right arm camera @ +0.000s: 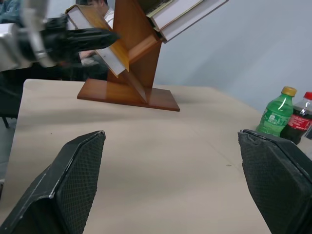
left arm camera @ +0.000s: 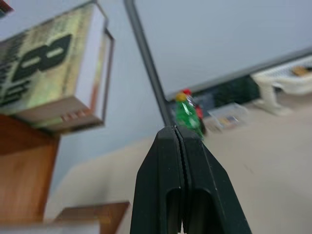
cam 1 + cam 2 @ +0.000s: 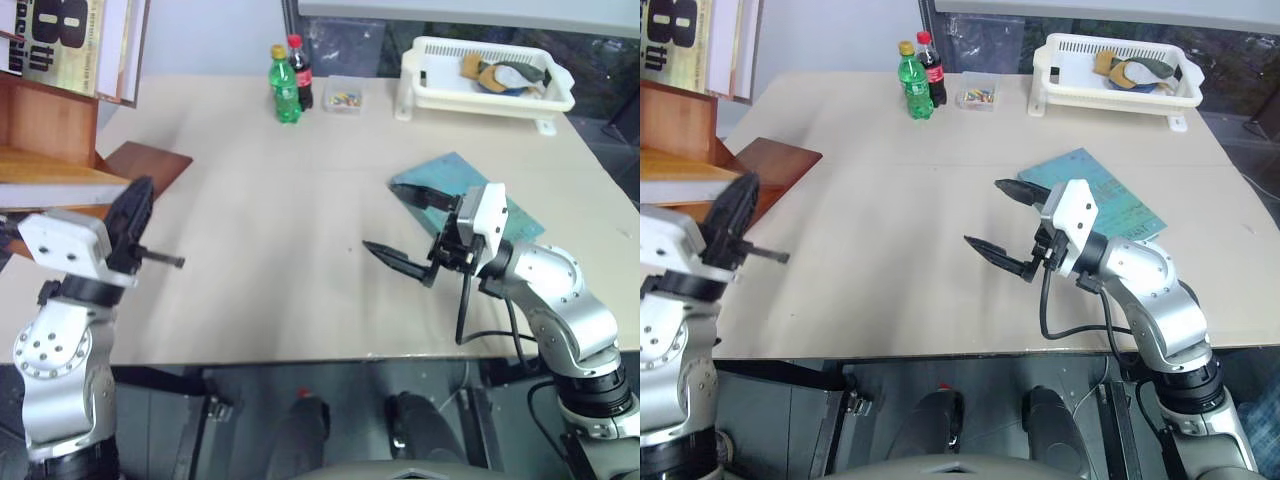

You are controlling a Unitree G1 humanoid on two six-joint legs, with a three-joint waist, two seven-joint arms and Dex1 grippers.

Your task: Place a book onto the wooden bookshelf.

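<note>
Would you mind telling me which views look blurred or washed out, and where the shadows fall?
Left wrist view: the bottles and basket behind the shut left gripper are soft. Right wrist view: the right gripper's fingers are crisp, the wooden bookshelf clear. Left eye view: soft shadow on the table beneath the right gripper.

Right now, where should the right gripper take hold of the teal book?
Probably the edge nearest the right gripper, coming in low from that side: the teal book lies flat and thin on the table, so only an edge offers a pinch.
</note>
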